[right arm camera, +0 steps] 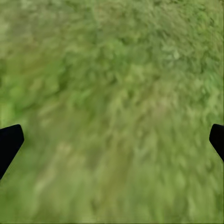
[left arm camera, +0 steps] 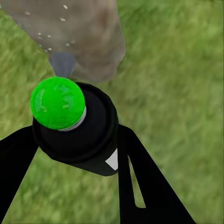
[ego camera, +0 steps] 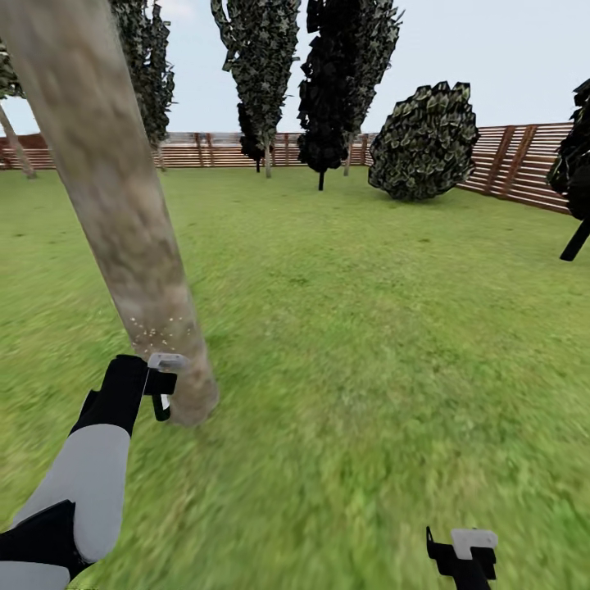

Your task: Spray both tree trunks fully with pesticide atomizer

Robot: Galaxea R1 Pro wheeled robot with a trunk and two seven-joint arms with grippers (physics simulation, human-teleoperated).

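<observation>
I have the left gripper [left arm camera: 70, 140] clamped around the pesticide atomizer [left arm camera: 77, 128], a squat dark bottle whose cap reads bright green here. Its nozzle points at the tree trunk [ego camera: 123, 213] just ahead, so the mist lands low on the rough, mottled grey-tan bark, already flecked with pale droplets. My right gripper [right arm camera: 112, 140] hangs spread and empty over blurred grass [ego camera: 369, 344].

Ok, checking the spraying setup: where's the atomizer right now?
Left wrist view: the pesticide atomizer sits clamped in the left gripper, low beside the tree trunk, above grass.
</observation>
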